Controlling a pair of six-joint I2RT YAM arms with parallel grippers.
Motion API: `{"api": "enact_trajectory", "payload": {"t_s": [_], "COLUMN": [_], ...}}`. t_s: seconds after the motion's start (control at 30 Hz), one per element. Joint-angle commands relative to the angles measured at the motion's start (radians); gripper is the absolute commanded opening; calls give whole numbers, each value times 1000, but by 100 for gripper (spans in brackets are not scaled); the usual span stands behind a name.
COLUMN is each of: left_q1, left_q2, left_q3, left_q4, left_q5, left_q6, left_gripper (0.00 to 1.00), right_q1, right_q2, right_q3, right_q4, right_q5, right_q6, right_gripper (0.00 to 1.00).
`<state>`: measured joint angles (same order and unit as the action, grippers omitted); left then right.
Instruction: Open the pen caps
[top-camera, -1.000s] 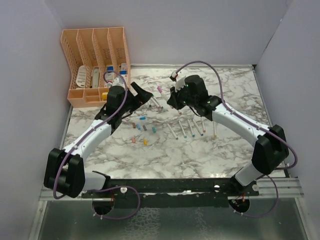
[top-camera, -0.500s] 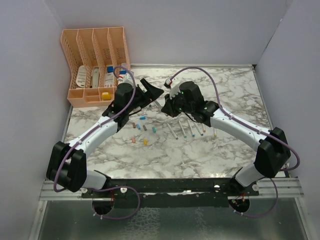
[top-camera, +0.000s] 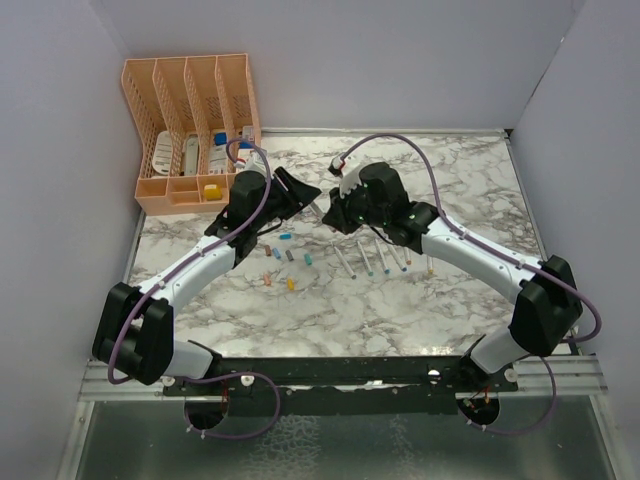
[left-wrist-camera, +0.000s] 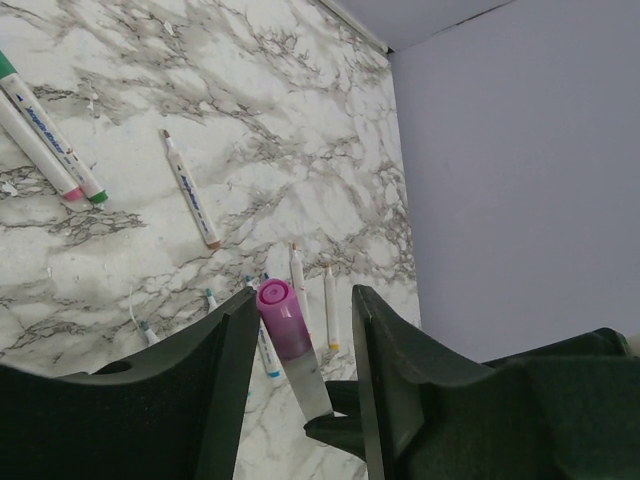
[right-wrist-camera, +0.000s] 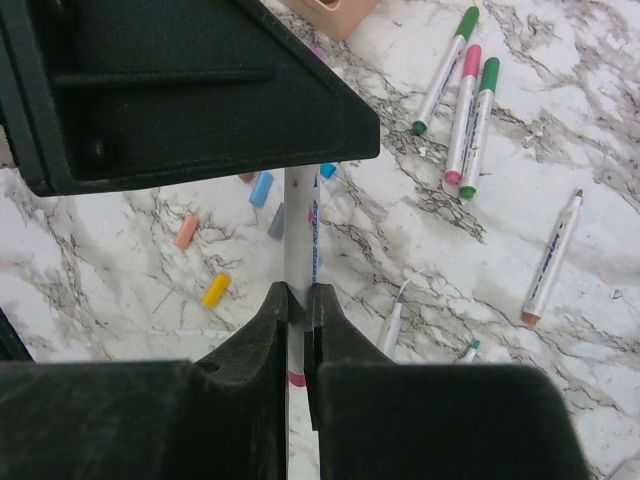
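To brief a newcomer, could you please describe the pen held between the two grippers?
From the peach organiser at the marble table's far left, look right to where both arms meet. There the right gripper clamps a white pen, its magenta cap between the left gripper's fingers. Every other pen lies flat on it.

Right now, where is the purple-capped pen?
The pen hangs above the table centre; the right tool grips its barrel, and in the left wrist view its purple cap sits between the open fingers of the left tool.

Robot lab booth, plain white walls (top-camera: 400, 60), marble-print table (top-camera: 400, 312), mounting rail (top-camera: 340, 368)
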<state>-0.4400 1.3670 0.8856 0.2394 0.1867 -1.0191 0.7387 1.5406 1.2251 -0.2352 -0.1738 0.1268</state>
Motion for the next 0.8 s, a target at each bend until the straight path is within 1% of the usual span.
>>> {"api": "enact_trajectory", "payload": {"t_s": [0.0, 0.2, 0.47, 0.53, 0.57, 0.67, 0.77], "left_q1": [-2, -2, -2, -2, -2, -2, -2], "left_q2": [-30, -31, -38, -36, -36, -33, -25], "left_q3": [-5, -3, -11, -9, -7, -8, -7], "left_q4": [37, 38, 40, 42, 41, 43, 44], "left_q5": [-6, -5, -17, -17, -14, -12, -1], "left_q6": [-4, -3, -7, -7, -5, -6, -5], "left_gripper": [42, 31, 28, 23, 18, 0, 0], "right_q1": [8, 8, 8, 8, 8, 8, 8], "right_q2": [-49, -55, -60, -61, -60, -60, -58], "right_q3": [-11, -21, -20, -22, -22, -20, -16], "right_q4": [17, 15, 2, 1, 2, 3, 4], "right_q5": [-12, -4, 2, 2, 3, 3, 7], "right_q6": [4, 5, 3, 2, 2, 1, 1], "right_gripper": [1, 1, 1, 1, 1, 1, 1]}}
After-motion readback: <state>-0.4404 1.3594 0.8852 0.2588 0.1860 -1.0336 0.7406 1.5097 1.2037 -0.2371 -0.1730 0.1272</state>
